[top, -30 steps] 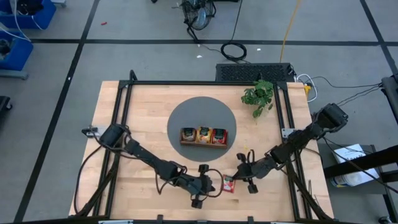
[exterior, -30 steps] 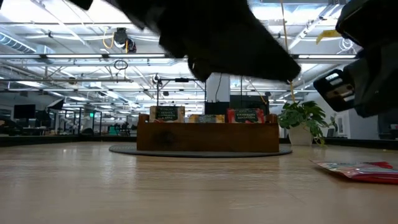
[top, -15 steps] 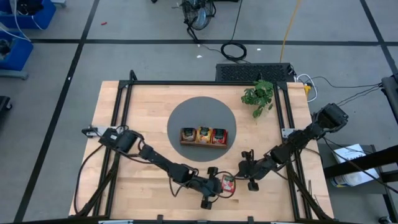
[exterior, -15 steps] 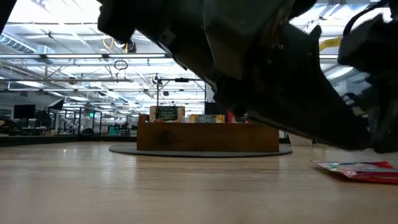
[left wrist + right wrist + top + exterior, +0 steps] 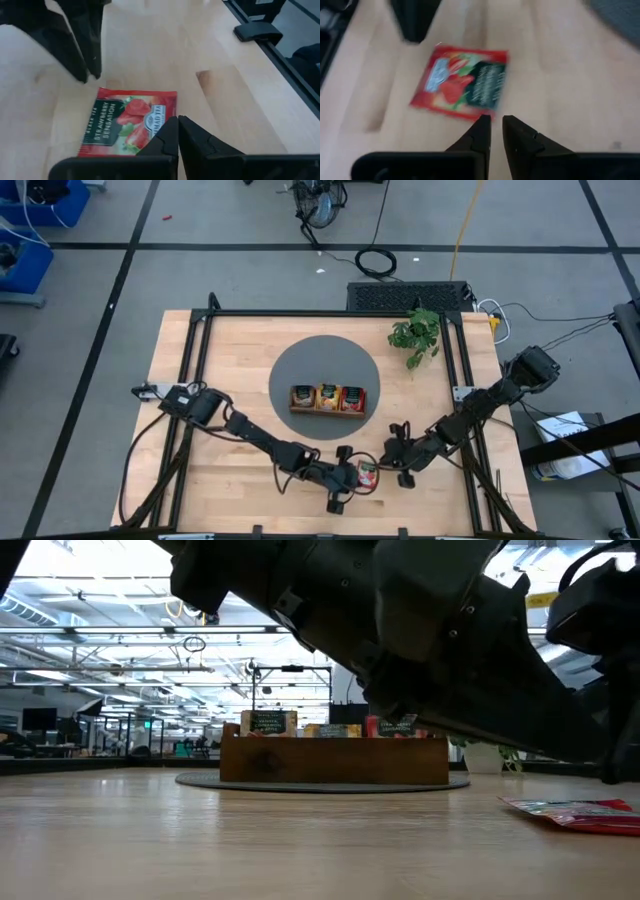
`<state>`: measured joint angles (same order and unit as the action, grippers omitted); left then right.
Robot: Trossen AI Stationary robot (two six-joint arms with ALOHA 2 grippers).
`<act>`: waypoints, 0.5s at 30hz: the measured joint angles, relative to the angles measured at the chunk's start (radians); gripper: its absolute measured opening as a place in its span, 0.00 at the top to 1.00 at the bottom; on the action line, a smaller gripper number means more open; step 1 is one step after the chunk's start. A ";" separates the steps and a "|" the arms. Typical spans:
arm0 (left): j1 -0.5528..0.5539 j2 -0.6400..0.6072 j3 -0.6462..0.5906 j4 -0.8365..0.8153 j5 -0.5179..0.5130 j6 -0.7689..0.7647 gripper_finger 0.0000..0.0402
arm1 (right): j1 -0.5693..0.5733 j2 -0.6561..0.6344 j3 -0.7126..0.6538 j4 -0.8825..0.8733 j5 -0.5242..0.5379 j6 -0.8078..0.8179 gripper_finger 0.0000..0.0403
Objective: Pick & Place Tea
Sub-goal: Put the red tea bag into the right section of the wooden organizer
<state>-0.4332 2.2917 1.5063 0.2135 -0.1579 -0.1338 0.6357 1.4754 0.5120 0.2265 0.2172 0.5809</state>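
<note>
Red tea packet (image 5: 131, 121) flat on tabletop (image 5: 240, 360), between both grippers.
Left gripper (image 5: 178, 125) fingers pressed together, tips over the packet's edge, gripping nothing. Right gripper (image 5: 492, 122) fingers barely parted, empty, just beside packet. Other packets sit in the wooden tray (image 5: 327, 410).

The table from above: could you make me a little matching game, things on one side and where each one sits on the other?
Things:
1. red tea packet
2. wooden tray
3. green plant
4. grey round mat

Places:
A. far right part of the table
B. flat on bare wood at the near edge, between the two grippers
C. in the middle of the mat
D. under the tray, at the table's centre

Pairs: 1-B, 2-C, 3-A, 4-D
</note>
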 joint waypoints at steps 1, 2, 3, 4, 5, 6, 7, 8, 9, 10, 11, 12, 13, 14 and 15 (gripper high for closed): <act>0.000 0.000 0.000 0.000 0.000 0.000 0.97 | 0.000 0.000 0.000 -0.002 0.027 0.018 0.90; 0.001 0.000 0.000 -0.001 -0.001 0.000 0.98 | -0.001 0.000 0.000 -0.002 0.047 0.033 0.89; 0.001 0.000 0.000 -0.003 -0.001 0.000 0.99 | -0.004 0.000 0.000 -0.002 0.049 0.041 0.88; 0.001 0.000 0.000 -0.004 -0.001 0.000 0.99 | -0.008 0.000 0.000 -0.002 0.045 0.053 0.87; 0.002 0.000 0.000 -0.005 -0.001 -0.001 0.99 | -0.014 0.000 0.000 -0.002 0.040 0.074 0.87; 0.002 0.000 0.000 -0.005 -0.001 -0.004 0.98 | -0.017 0.000 0.000 -0.002 0.032 0.098 0.86; 0.002 0.000 0.000 -0.006 -0.001 -0.006 0.97 | -0.022 0.000 0.000 -0.001 0.015 0.122 0.86; 0.002 0.000 0.000 -0.008 -0.001 -0.006 0.97 | -0.024 0.000 0.000 -0.001 0.006 0.149 0.85; 0.002 0.000 -0.001 -0.010 -0.001 -0.006 0.96 | -0.028 0.000 0.000 -0.002 -0.015 0.171 0.84; 0.003 0.005 -0.003 -0.008 -0.001 -0.007 0.97 | -0.032 0.000 0.000 -0.001 -0.033 0.193 0.84; 0.005 0.015 -0.003 0.001 -0.001 -0.009 0.97 | -0.035 0.000 0.000 -0.002 -0.053 0.212 0.83; 0.006 0.023 -0.003 0.002 0.000 -0.010 0.98 | -0.035 0.000 0.000 -0.002 -0.066 0.224 0.83; 0.009 0.036 -0.004 -0.002 0.001 -0.016 0.99 | -0.035 0.000 0.000 -0.002 -0.069 0.236 0.82; 0.012 0.051 0.000 0.007 0.000 -0.030 0.99 | -0.035 -0.001 -0.001 -0.003 -0.073 0.250 0.82; 0.016 0.060 0.014 0.012 0.001 -0.043 0.99 | -0.035 0.000 -0.001 -0.002 -0.075 0.262 0.82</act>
<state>-0.4175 2.3519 1.5201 0.2251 -0.1567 -0.1765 0.6003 1.4750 0.5110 0.2243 0.1420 0.8431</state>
